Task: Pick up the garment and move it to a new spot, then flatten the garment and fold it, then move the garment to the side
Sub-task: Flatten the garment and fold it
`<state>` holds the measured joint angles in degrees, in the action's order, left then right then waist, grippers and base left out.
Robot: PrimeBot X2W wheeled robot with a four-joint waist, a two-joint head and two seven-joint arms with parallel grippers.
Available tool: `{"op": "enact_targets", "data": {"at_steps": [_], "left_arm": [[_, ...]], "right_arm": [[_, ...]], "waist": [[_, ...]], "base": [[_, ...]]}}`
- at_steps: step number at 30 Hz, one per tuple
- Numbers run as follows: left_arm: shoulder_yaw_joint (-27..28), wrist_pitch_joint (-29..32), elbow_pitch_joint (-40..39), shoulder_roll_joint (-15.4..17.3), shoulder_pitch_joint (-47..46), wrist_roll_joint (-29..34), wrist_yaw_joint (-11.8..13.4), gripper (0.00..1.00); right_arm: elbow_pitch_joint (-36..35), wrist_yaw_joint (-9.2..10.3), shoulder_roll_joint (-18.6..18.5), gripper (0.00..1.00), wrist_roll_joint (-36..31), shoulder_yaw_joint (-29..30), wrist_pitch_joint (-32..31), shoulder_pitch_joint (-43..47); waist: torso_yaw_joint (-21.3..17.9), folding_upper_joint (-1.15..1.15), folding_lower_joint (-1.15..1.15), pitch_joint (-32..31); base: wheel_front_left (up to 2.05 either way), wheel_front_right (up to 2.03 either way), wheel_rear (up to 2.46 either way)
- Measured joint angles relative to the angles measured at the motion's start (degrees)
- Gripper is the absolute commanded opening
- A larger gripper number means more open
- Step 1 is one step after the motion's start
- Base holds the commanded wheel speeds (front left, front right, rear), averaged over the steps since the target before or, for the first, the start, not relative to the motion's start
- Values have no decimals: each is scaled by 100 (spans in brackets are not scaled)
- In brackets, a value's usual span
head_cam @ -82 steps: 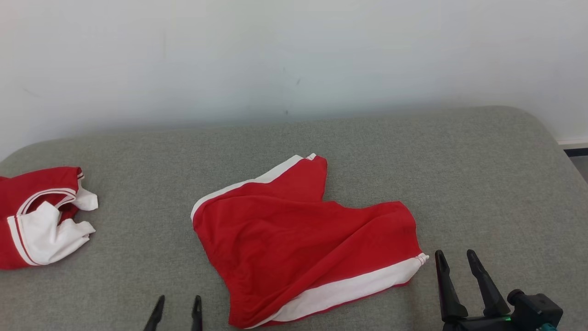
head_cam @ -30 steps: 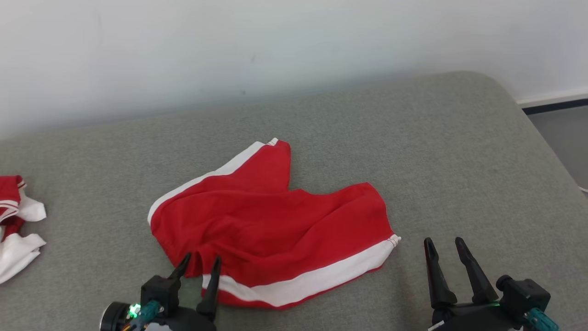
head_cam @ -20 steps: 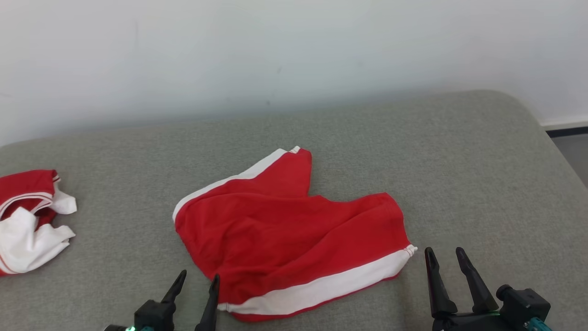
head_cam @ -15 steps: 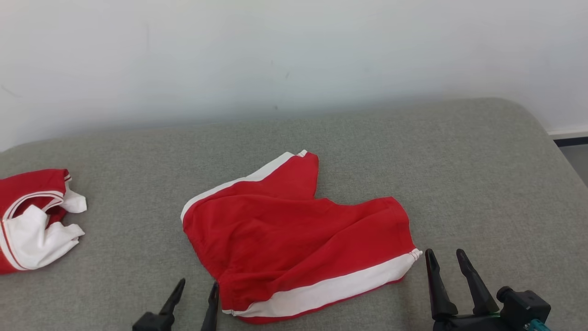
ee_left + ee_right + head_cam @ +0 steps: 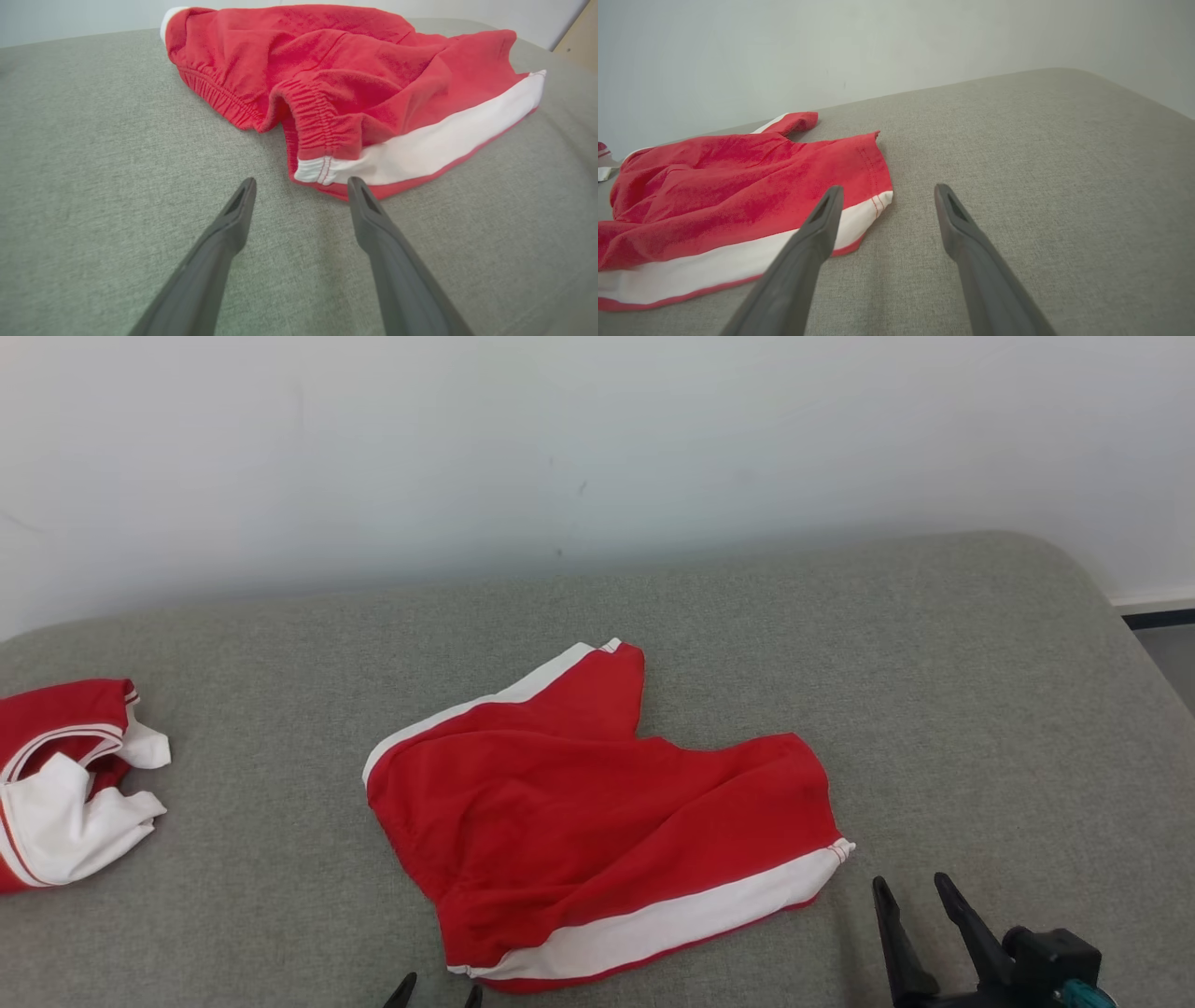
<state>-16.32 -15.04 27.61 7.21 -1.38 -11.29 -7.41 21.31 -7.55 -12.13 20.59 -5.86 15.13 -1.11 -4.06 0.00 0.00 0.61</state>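
Red knit shorts (image 5: 597, 812) lie rumpled mid-cushion (image 5: 934, 691); judged light, limp and prone to drape. At their 7 o'clock the left gripper (image 5: 301, 182), at 4 o'clock the right gripper (image 5: 885, 189): both spread wide, holding nothing. Recommended holds: elastic waistband (image 5: 320, 126) and white-striped hem corner (image 5: 878, 200).

So the red shorts (image 5: 597, 821) lie rumpled on the grey cushion (image 5: 980, 709). The right tool (image 5: 910, 880) hangs spread beside them.
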Motion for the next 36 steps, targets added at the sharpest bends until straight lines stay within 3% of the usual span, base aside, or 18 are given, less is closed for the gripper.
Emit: {"op": "enact_targets", "data": {"at_steps": [10,20,21,22,23,24,25,26,30,36], "left_arm": [[-321,-1,376,178,-475,-167,0,100],[-722,-1,598,234,-864,-290,0,99],[-767,0,601,232,-911,-310,0,54],[-822,0,601,232,-965,-341,0,35],[-891,0,606,237,-1014,-346,0,0],[-937,0,615,236,-1058,-357,0,0],[-975,0,617,237,-1092,-388,0,0],[-994,0,626,237,-1120,-443,0,0],[-1035,0,589,235,-1147,-503,0,0],[-689,0,-55,202,-572,-488,0,0]], "right_arm": [[1450,0,-487,100,310,-965,-1,-1189],[2304,0,-546,100,815,-1601,0,-1887],[2370,0,-550,91,873,-1649,0,-1954],[2436,0,-549,49,934,-1704,0,-2006],[2498,0,-548,22,999,-1758,0,-2038],[2570,0,-548,22,1066,-1819,0,-2064],[2608,0,-552,2,1111,-1871,-1,-2088],[2638,0,-558,0,1150,-1906,0,-2119],[2512,0,-582,0,1241,-1951,-1,-2173],[1552,0,-658,0,1321,-1614,-1,-1522]], "waist": [[-43,0,0,214],[97,0,0,383],[109,0,0,408],[122,0,0,434],[135,0,0,460],[149,1,1,485],[161,0,1,510],[172,0,1,532],[189,1,1,564],[188,0,0,384]], "base": [[0,0,0],[0,0,0],[0,0,0],[0,0,0],[0,0,0],[0,0,0],[0,0,0],[0,0,0],[0,0,0],[0,0,0]]}}
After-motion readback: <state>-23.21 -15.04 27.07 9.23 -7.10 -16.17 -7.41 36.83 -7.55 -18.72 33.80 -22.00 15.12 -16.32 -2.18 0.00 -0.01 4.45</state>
